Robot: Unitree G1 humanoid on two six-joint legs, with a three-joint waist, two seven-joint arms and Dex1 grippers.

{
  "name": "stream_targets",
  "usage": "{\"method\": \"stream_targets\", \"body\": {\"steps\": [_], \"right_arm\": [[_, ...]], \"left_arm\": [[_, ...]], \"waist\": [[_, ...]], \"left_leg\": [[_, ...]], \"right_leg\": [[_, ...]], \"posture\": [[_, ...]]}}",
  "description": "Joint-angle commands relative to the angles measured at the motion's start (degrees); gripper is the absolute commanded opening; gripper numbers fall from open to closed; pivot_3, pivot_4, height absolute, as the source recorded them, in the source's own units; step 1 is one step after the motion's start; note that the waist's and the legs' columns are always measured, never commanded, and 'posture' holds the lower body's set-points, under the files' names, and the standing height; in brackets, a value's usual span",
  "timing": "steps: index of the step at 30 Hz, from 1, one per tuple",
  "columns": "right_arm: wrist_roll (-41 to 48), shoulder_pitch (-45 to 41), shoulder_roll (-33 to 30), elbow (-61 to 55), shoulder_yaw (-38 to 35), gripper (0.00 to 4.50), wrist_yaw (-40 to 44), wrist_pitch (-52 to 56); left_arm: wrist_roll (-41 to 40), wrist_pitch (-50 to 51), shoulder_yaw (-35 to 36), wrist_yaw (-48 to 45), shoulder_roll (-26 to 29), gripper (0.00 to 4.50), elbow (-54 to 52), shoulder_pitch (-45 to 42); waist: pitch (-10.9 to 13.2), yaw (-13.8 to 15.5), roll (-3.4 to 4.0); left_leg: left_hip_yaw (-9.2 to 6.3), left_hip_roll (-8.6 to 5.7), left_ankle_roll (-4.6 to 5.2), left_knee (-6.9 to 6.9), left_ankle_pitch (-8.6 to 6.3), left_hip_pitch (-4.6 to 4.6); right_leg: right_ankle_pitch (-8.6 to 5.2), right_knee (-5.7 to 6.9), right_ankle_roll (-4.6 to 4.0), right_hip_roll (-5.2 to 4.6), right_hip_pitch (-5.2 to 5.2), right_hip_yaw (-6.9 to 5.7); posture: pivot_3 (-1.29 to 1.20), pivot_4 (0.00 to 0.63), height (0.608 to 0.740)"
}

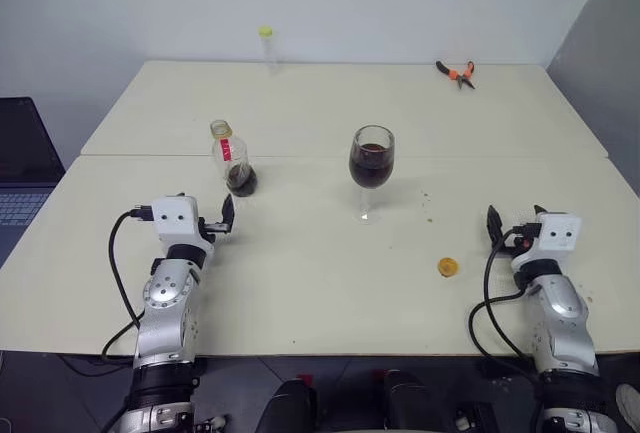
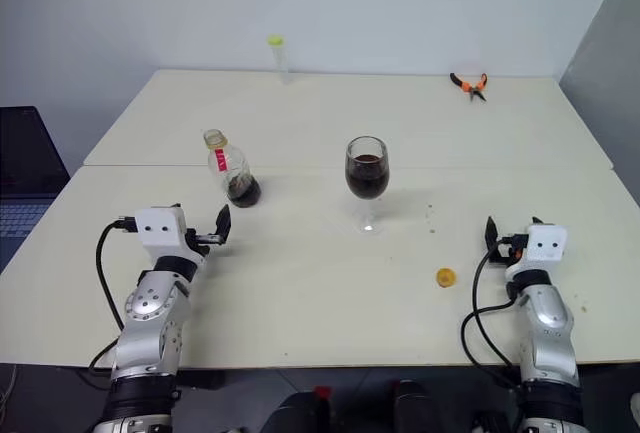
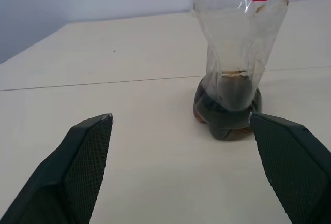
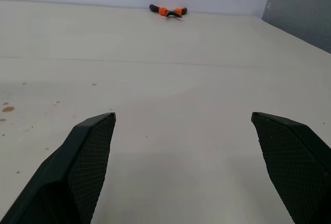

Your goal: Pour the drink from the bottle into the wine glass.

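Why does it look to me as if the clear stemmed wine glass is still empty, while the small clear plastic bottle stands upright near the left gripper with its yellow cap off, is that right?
Not quite. The clear stemmed wine glass is not empty: its bowl holds dark red-brown drink, as the left eye view shows. The rest holds: the small clear plastic bottle stands upright near the left gripper, and the yellow cap lies on the table.

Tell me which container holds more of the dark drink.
The wine glass: its bowl is about half full, while the bottle keeps only a shallow layer at its base.
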Motion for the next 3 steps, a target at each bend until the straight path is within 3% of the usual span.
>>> {"method": "stream_targets", "body": {"steps": [1, 3], "right_arm": [[1.46, -0.99, -0.15, -0.89, -1.01, 4.5, 0.21, -1.12], [1.57, -1.02, -0.16, -1.1, -0.91, 4.5, 0.18, -0.85]], "left_arm": [[-0.27, -1.13, 0.76, -0.33, 0.95, 4.46, -0.04, -1.8], [-0.08, -2.57, 0.38, -1.16, 1.05, 4.46, 0.39, -2.22]], "waist": [[0.0, 0.02, 0.0], [0.0, 0.02, 0.0]], "left_leg": [[0.01, 0.0, 0.0, 0.0, 0.0, 0.0], [0.0, -0.01, 0.0, 0.01, 0.0, -0.01]], "right_leg": [[0.0, 0.0, 0.0, 0.0, 0.0, 0.0], [0.0, -0.01, 0.0, 0.0, 0.0, -0.01]], "posture": [[0.0, 0.15, 0.74], [0.0, 0.15, 0.74]]}}
